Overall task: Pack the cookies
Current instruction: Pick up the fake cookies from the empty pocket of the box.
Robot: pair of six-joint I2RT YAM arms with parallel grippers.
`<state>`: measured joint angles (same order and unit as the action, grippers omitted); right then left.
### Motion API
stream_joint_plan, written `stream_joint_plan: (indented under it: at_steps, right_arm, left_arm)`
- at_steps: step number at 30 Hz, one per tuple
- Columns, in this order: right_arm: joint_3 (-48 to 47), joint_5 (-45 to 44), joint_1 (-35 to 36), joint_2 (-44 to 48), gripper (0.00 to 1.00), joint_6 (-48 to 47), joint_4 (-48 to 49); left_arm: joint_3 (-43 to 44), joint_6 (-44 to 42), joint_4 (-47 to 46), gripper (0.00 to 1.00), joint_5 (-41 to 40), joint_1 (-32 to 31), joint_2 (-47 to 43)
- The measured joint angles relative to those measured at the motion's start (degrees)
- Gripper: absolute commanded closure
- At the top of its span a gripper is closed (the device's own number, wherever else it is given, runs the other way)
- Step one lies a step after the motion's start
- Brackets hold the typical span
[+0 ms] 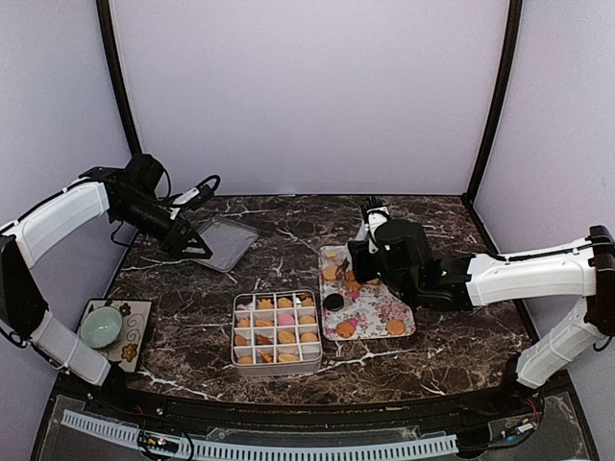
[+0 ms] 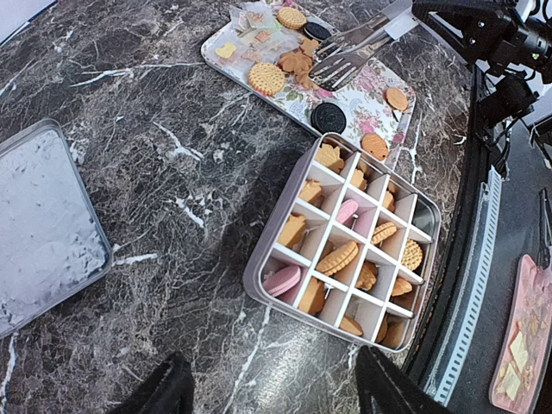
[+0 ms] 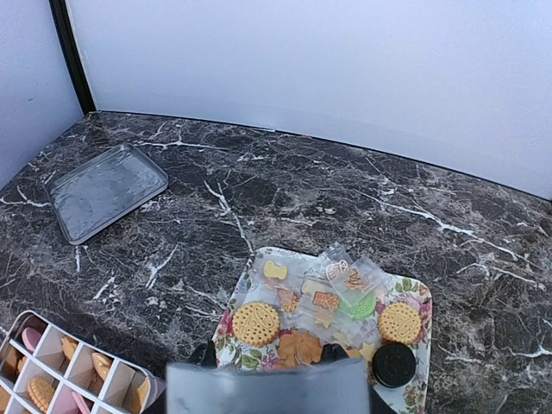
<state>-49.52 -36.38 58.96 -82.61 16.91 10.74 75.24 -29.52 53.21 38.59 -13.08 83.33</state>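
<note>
- The left gripper [image 2: 278, 388] hangs above the dark marble table [image 1: 288, 226], beside a grey metal lid [image 1: 223, 242]. Its two fingers are spread wide and nothing is between them.
- The right gripper [image 3: 267, 366] reaches in from the right side and is pressed around the handle of the metal tongs [image 2: 354, 47].
- The tips of the tongs are over the far end of the flower-patterned tray [image 1: 370, 307], next to a brown leaf-shaped biscuit [image 2: 297, 62]. I cannot tell if they touch it.
- Many of the cookies [image 2: 338, 257] already sit in the divided tin [image 1: 277, 368], which stands just beside the tray, on its left. Most are golden-orange and a few are pink.
- More of them lie loose on the tray, among them a round golden one [image 2: 266, 78] and a black sandwich round [image 2: 328, 117].
- At the near left corner a pale green bowl [image 1: 101, 327] stands on a patterned mat [image 1: 135, 336], well apart from the tin.
</note>
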Motion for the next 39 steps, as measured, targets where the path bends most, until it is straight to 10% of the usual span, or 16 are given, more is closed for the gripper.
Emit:
stream_joint_plan:
  at_steps: [27, 39]
  right_arm:
    - [2.6, -5.0, 0.6, -4.4, 0.6, 2.8, 3.7]
    - [1.7, -6.3, 0.6, -5.7, 0.82, 2.6, 4.9]
  left_arm:
    - [-0.3, -0.3, 0.1, 0.36, -0.1, 0.0, 0.0]
    - [-0.4, -0.7, 0.2, 0.37, -0.1, 0.0, 0.0]
